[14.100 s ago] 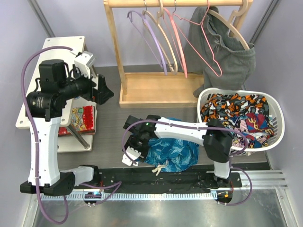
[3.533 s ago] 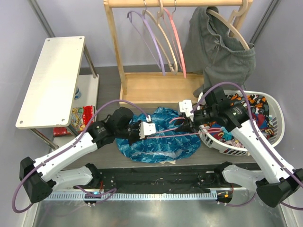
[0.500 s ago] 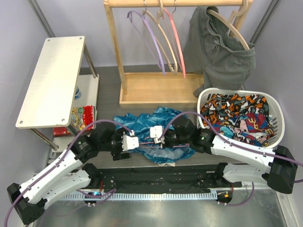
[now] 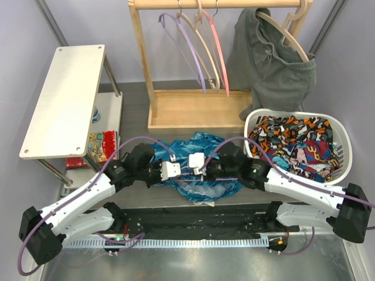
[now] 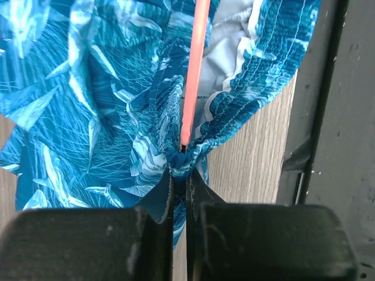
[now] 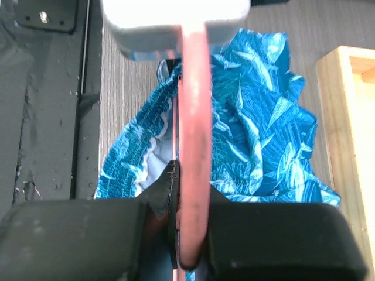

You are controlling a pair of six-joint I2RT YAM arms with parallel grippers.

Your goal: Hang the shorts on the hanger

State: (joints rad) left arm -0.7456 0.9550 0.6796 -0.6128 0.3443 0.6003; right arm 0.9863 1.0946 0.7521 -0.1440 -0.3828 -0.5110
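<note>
The blue leaf-print shorts (image 4: 202, 153) lie bunched on the table between my two arms. My left gripper (image 4: 180, 174) is shut on a fold of the shorts (image 5: 88, 105) at the gathered waistband, its tips (image 5: 180, 170) pinching the fabric. The thin pink hanger (image 5: 192, 76) runs up out of that fold, over the white lining. My right gripper (image 4: 196, 172) faces the left one and is shut on the hanger (image 6: 193, 117), which sits between its jaws (image 6: 190, 175) above the shorts (image 6: 258, 117). Part of the hanger (image 4: 220, 178) shows as a thin pink line across the cloth; the rest is hidden.
A wooden rack (image 4: 196, 114) stands behind, holding several hangers (image 4: 202, 52) and a grey garment (image 4: 275, 58). A white basket (image 4: 345, 146) of patterned clothes sits at the right. A white shelf (image 4: 64, 99) stands at the left. The black base rail (image 4: 199, 219) runs along the near edge.
My left gripper has moved right and down, toward the right gripper, and now pinches the shorts. The right gripper shifted slightly back with the hanger.
</note>
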